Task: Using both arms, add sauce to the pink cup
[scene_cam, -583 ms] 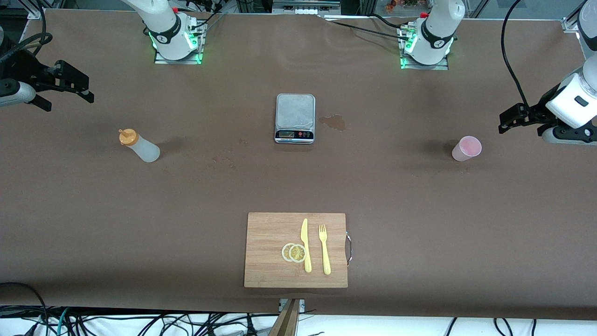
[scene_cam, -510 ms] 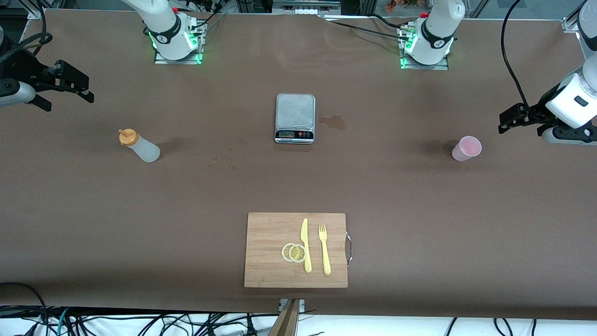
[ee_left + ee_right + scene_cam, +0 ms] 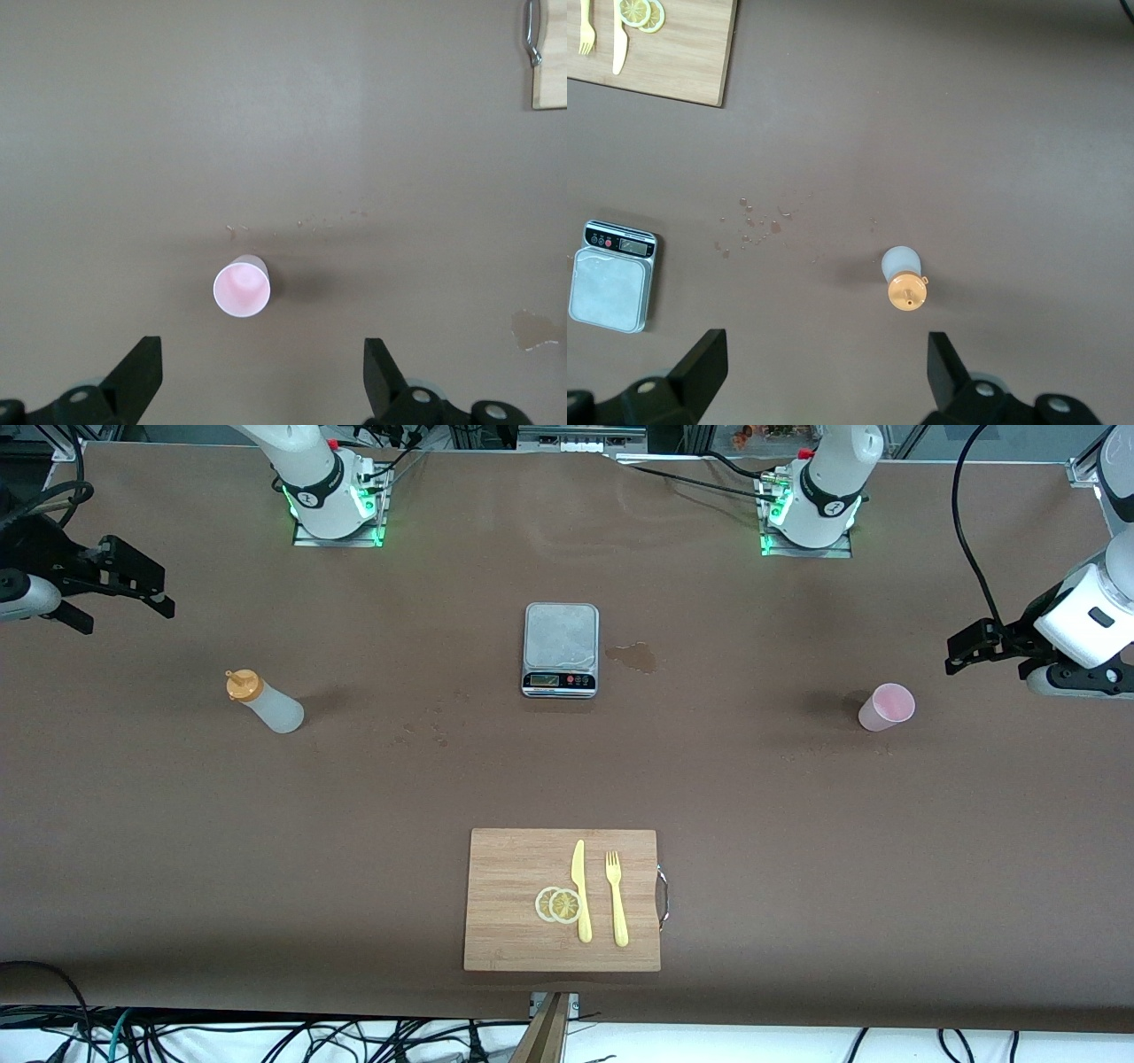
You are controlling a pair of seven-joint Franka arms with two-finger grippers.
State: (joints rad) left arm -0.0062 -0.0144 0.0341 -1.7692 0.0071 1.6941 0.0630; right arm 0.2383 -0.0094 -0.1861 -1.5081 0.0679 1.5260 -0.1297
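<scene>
Sauce (image 3: 266, 703) bottle upright on the brown surface (image 3: 399, 797) toward the right arm's end, long axis vertical, orange nozzle cap (image 3: 907, 292) pointing straight up. Pink cup (image 3: 886, 708) upright toward the left arm's end, mouth open upward, well apart from the bottle. Between the two, a scale (image 3: 561, 649) near the middle of the surface, closer to the bases' edge, with a wet stain (image 3: 633, 656) just beside it and small droplets (image 3: 425, 731) nearer the camera. Cutting board (image 3: 563, 899) at the camera-side edge, carrying lemon slices (image 3: 559, 904), a yellow knife (image 3: 580, 890) and a yellow fork (image 3: 616, 897), both lying lengthwise toward the scale.

Right gripper (image 3: 120, 593) up in the air over the surface's end edge near the bottle, fingers (image 3: 700, 367) spread wide, holding nothing. Left gripper (image 3: 970, 651) up over the other end edge near the cup, fingers (image 3: 137, 376) likewise spread apart and empty.
</scene>
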